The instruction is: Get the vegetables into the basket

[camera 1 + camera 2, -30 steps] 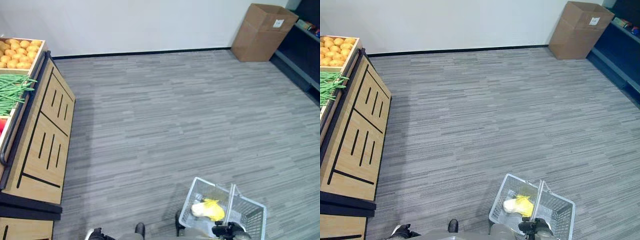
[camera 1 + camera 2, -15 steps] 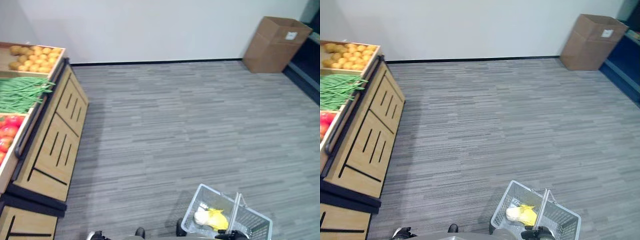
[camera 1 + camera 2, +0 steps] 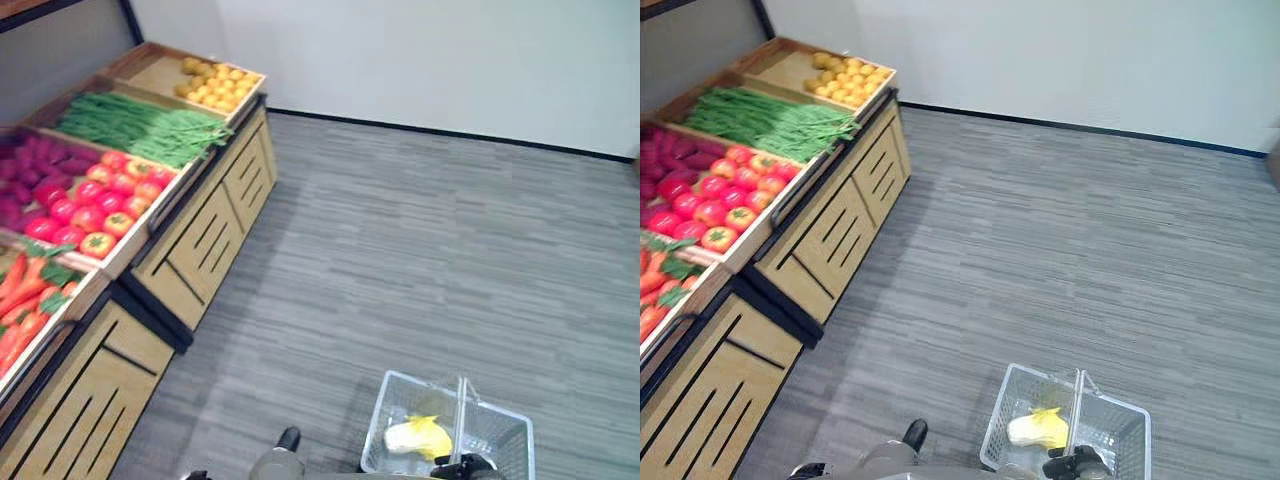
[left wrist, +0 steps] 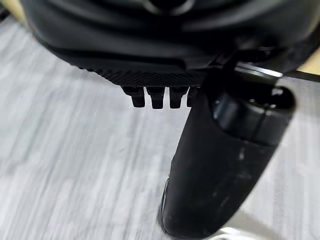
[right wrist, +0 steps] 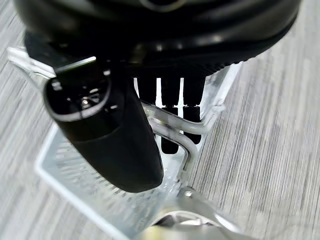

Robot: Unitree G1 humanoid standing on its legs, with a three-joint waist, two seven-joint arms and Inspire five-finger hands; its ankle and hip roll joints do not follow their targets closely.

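Observation:
A pale grey plastic basket (image 3: 500,440) hangs at the lower right over the floor. My right hand (image 5: 170,115) is shut on the basket's handle (image 3: 460,410), its fingers curled round the bars. A yellow and white item (image 3: 420,437) lies inside the basket. To the left, the wooden produce stand (image 3: 200,250) holds green beans (image 3: 140,125), red tomatoes (image 3: 90,200), carrots (image 3: 25,300), dark purple roots (image 3: 20,175) and small yellow-orange produce (image 3: 215,82). My left hand (image 4: 215,170) hangs over the grey floor beside the stand, fingers relaxed and holding nothing.
Grey striped carpet (image 3: 430,240) stretches between the stand and the white wall (image 3: 450,60). The stand's slotted front panels (image 3: 85,420) run close along my left side.
The camera has swung left: the cardboard box has left the picture and more of the stand shows. The basket stays in my right hand.

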